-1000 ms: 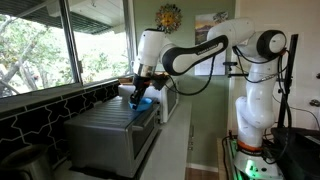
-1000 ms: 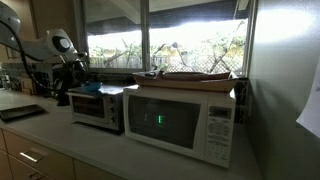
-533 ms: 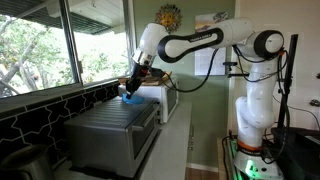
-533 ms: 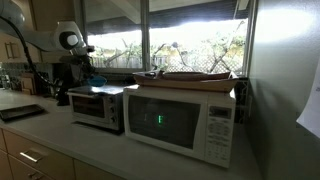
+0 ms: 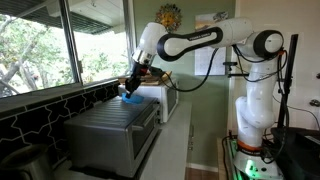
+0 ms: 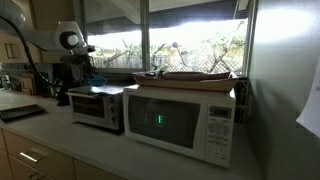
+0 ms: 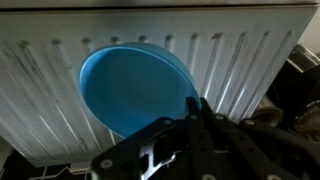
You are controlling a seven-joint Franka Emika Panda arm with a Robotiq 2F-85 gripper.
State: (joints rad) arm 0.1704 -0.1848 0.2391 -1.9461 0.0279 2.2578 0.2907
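Kitchen counter [image 6: 60, 133] beneath windows [image 6: 190, 40] carried a microwave [image 6: 180, 118] and toaster oven [image 6: 97, 108]. Gripper [image 7: 195, 108] jaws were clamped on the rim of a blue bowl [image 7: 130, 85], over a ribbed silver-grey appliance top [image 7: 245, 60].

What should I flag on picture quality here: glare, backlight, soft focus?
In an exterior view, the window is blown out and the microwave front sits in dim shade. In an exterior view, side daylight is fairly even and the blue bowl reads well. In the wrist view, the bowl is clear and evenly lit, while the jaws at its rim are dark and out of focus.
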